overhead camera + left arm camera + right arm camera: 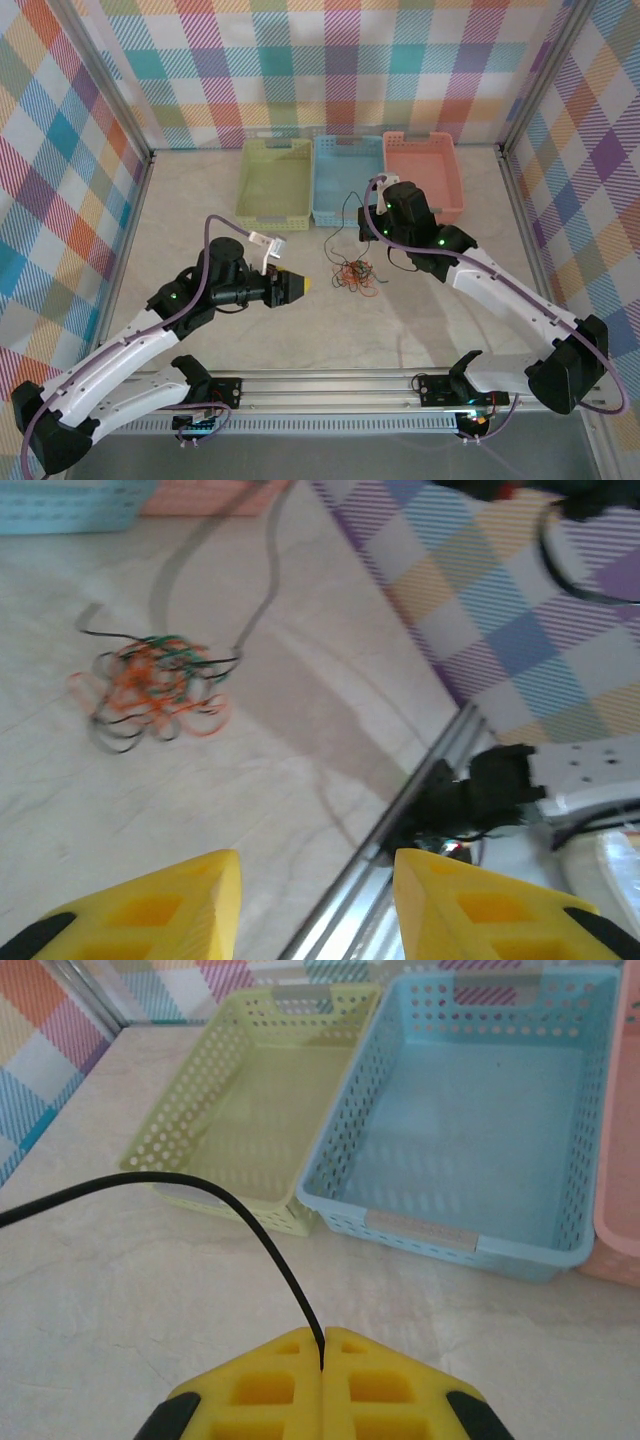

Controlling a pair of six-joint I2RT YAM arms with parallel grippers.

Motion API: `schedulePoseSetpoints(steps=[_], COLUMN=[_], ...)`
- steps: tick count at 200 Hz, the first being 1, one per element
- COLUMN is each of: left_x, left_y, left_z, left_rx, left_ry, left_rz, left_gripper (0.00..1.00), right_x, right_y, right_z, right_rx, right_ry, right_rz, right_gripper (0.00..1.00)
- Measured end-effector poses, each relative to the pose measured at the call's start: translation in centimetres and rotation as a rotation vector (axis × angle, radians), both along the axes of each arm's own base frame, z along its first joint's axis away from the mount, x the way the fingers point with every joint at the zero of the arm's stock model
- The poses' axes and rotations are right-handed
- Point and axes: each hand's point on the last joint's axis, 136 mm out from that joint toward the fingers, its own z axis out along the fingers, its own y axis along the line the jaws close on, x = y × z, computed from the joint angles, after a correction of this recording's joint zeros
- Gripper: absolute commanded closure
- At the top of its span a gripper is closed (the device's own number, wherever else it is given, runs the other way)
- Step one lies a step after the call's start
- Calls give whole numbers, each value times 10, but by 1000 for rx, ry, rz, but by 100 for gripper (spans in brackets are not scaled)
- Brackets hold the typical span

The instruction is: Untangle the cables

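You are early in the task, I judge: your right fingers (pixel 270 1390) pinch one black cable (pixel 250 1222), but the orange, green and black cables (pixel 150 685) lie as one knotted heap in the middle of the desk (pixel 300 760). Your left fingers (pixel 160 910) stand spread and empty near it.

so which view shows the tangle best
Left wrist: the cable tangle is closest, orange, green and black strands distinct. Top external shows it small between the arms. Right wrist shows one black cable pinched in shut right fingers.
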Motion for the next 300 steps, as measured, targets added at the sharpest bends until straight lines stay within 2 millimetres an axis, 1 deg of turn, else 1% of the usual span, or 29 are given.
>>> schedulePoseSetpoints(steps=[19, 32, 45, 59, 70, 82, 112, 134, 146, 161, 180, 194, 218, 254, 268, 281, 300], left_x=[-15, -24, -26, -20, -13, -3, 24, 43, 52, 65, 81, 93, 113, 141, 149, 158, 170], left_y=[-25, -42, -54, -64, -72, -79, -95, -103, -107, -112, -117, -116, -108, -96, -87, -77, -56], left_z=[-4, -13, -25, -37, -44, -47, -42, -37, -37, -41, -53, -65, -82, -96, -100, -102, -107], left_rx=[-17, -4, 17, 41, 56, 64, 72, 85, 95, 114, 149, 181, 232, 272, 294, 314, 360], left_ry=[1, 15, 30, 50, 57, 53, 7, -43, -60, -69, -63, -61, -57, -43, -40, -43, -40], left_rz=[-100, -158, -187, -192, -183, -167, -103, -58, -35, -11, 22, 61, 138, 234, 276, 317, 392], left_gripper=[56, 54, 47, 46, 45, 44, 43, 36, 35, 34, 35, 35, 38, 40, 39, 36, 34], right_x=[2, 2, 3, 3, 3, 3, 2, -1, -2, -5, -10, -13, -18, -26, -29, -32, -35], right_y=[-1, 0, -1, -1, -1, 0, 1, 1, 0, -1, -2, -4, -7, -10, -12, -15, -18], right_z=[-4, -5, -6, -6, -6, -6, -6, -4, -2, 1, 4, 6, 4, 3, 5, 7, 9], right_rx=[7, 12, 16, 18, 19, 22, 25, 32, 36, 46, 55, 54, 49, 48, 47, 41, 36], right_ry=[16, 24, 29, 31, 31, 34, 38, 37, 33, 28, 25, 22, 27, 31, 23, 14, 6], right_rz=[-17, -23, -29, -31, -31, -30, -22, -14, -13, -6, 4, 8, 16, 35, 39, 45, 48], right_gripper=[100, 100, 100, 100, 100, 100, 100, 100, 100, 100, 100, 100, 100, 100, 100, 100, 100])
